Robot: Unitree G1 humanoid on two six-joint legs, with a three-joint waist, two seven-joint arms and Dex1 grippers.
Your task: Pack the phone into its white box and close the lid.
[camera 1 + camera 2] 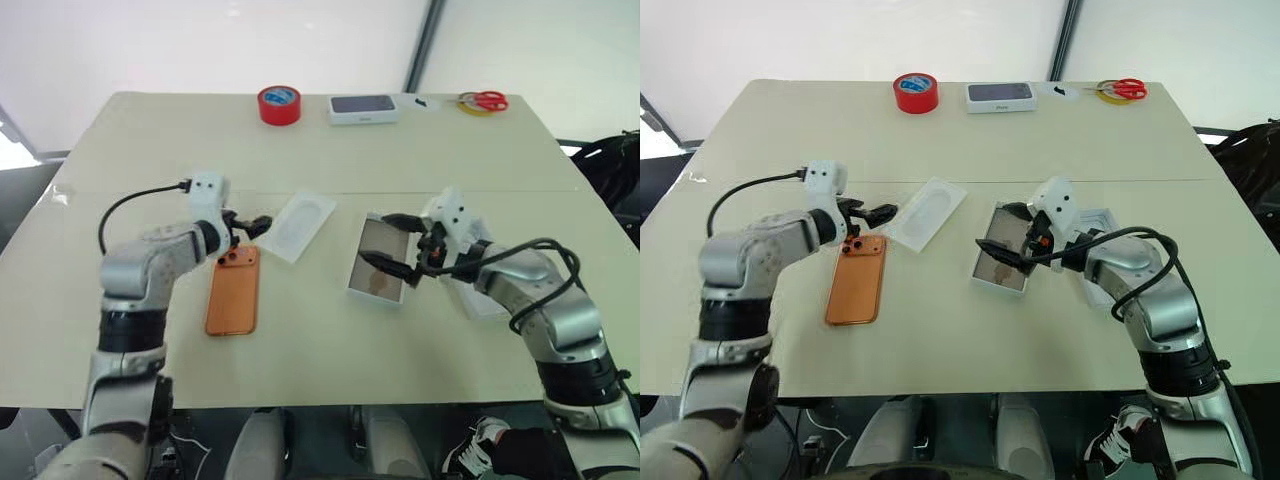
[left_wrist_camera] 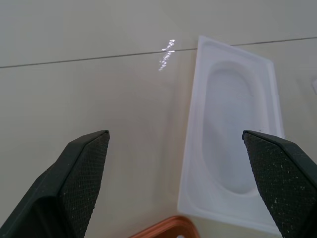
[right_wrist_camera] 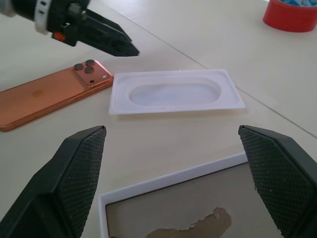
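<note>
The orange phone (image 1: pixel 232 292) lies flat on the table, camera block at its far end. My left gripper (image 1: pixel 253 226) hovers open just beyond that end, between the phone and a shallow white tray with an oval hollow (image 1: pixel 300 226). The white box (image 1: pixel 375 293) lies open at the centre right, its greyish-brown floor bare. My right gripper (image 1: pixel 393 244) is open over the box, one finger on each side of its floor. A white piece, likely the lid (image 1: pixel 487 303), lies mostly hidden under my right arm. In the right wrist view the phone (image 3: pixel 44 96) lies beyond the box rim (image 3: pixel 163 181).
Along the far edge of the table stand a red tape roll (image 1: pixel 280 104), a white box with a dark top (image 1: pixel 363 108) and red-handled scissors (image 1: pixel 487 100). A seam crosses the table just behind the white tray.
</note>
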